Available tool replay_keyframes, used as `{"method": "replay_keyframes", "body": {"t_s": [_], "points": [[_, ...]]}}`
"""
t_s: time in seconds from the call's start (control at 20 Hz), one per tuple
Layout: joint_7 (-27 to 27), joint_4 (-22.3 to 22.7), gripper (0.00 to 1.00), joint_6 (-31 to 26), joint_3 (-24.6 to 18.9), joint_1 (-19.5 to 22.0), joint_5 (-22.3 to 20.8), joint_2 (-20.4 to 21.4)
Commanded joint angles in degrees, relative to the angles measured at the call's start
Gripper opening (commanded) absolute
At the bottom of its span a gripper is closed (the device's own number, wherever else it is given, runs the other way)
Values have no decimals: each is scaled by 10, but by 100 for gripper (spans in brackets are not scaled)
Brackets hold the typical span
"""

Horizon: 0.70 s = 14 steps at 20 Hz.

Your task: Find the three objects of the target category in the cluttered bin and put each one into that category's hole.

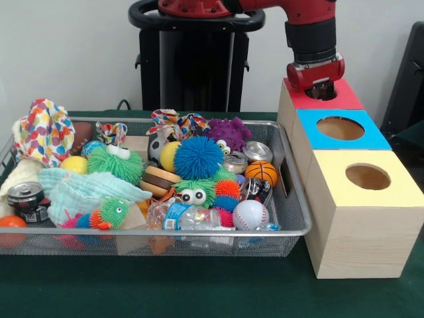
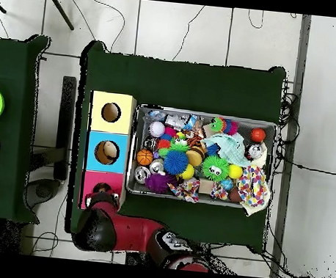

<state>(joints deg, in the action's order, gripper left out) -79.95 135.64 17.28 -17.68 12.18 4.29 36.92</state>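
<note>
Gripper (image 1: 320, 88) sits low over the red-topped box (image 1: 351, 99), covering its hole (jaw state cannot be told). Risk: a toy carried there could snag on the hole's edge and drop beside the box, not in.

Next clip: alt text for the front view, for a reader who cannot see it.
The red robot arm's gripper hangs over the hole of the red-topped box, first in a row with a blue-topped box and a yellow-topped box. Beside them, a wire-mesh bin overflows with toys, balls and cans.
</note>
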Motion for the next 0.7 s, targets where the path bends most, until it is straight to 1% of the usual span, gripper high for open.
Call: {"method": "replay_keyframes", "body": {"t_s": [0.05, 0.15, 0.25, 0.35, 0.7], "points": [[-130, -3, 100, -27, 52, -8, 20, -33], [-125, -2, 100, -31, 68, -21, 25, -31], [-107, -6, 100, -54, 107, -55, 46, -15], [-98, -9, 100, -70, 133, -78, 60, -7], [-105, -14, 100, -85, 133, -82, 60, -4]]}}
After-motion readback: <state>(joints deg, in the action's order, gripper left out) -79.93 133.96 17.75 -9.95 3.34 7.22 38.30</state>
